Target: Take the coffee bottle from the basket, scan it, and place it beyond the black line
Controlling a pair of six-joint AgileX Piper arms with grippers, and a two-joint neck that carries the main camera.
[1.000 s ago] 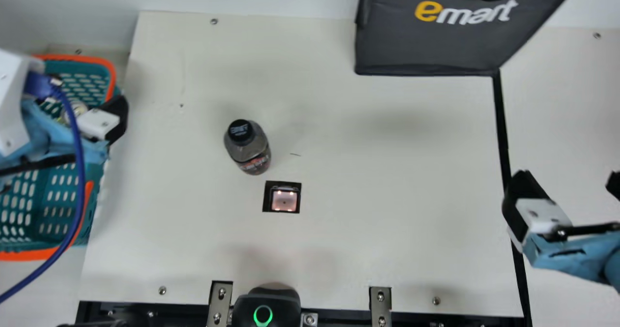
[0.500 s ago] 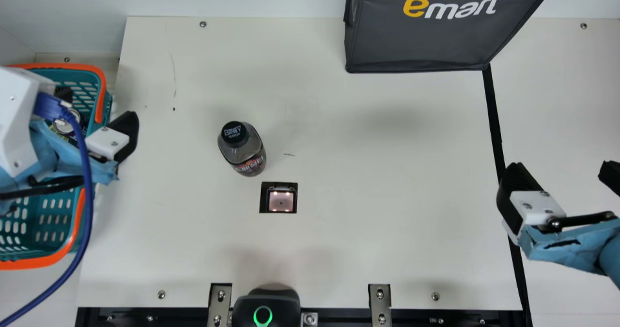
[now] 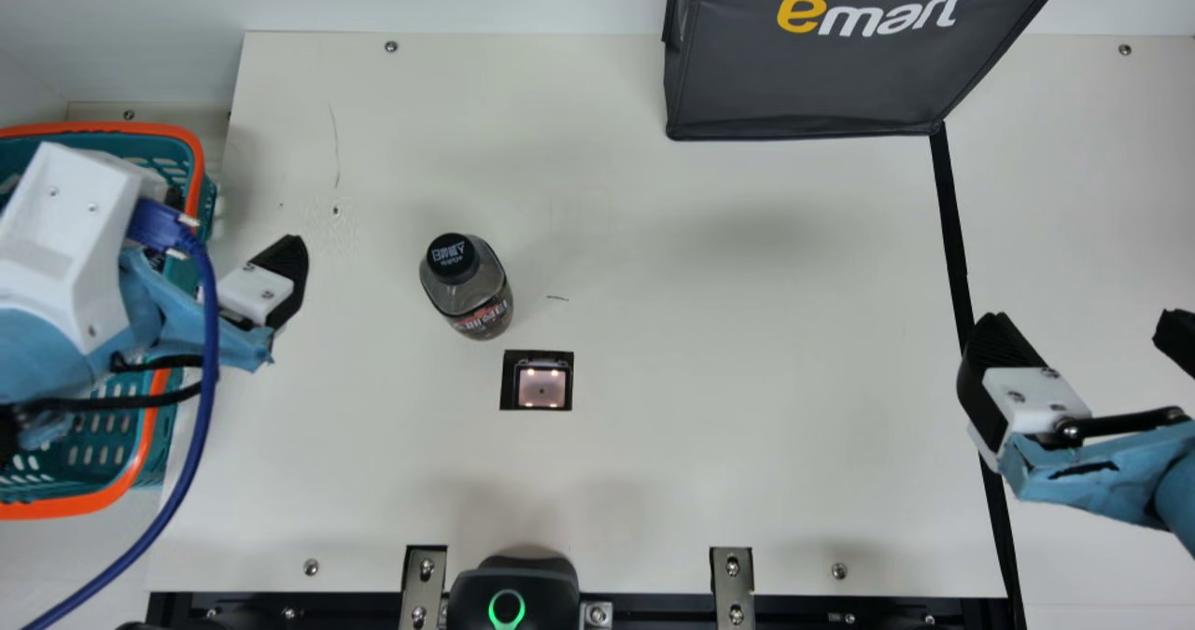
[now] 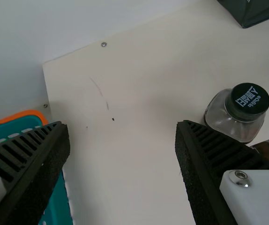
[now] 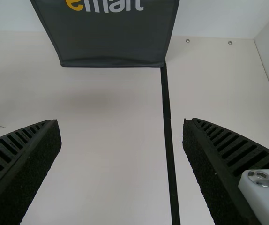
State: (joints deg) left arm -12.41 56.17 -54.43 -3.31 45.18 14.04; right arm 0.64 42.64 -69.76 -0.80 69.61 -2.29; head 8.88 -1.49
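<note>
Main view bright for me, light soft and spread evenly over cream worktop [image 3: 700,331]; can't tell where lamp sits. Faint, soft-edged shadows near coffee bottle [image 3: 471,294], out toward worktop's middle, and along edge beside basket [image 3: 121,129]. Scanner window [image 3: 541,387] glows pinkish, small bright points inside; green ring [image 3: 507,609] shines on black housing [image 3: 560,588]. Bag [image 3: 803,79] reads dark and matte. Left wrist view dimmer to me, wall [image 4: 12,47] greyish, screw [image 4: 241,174] glinting. Right wrist view pale, soft shade below bag.

Shop-style checkout bench, square black-framed scanner window [image 3: 541,387], orange-rimmed teal plastic basket [image 3: 140,129] left, dark-grey fabric bag [image 3: 803,89] far side
</note>
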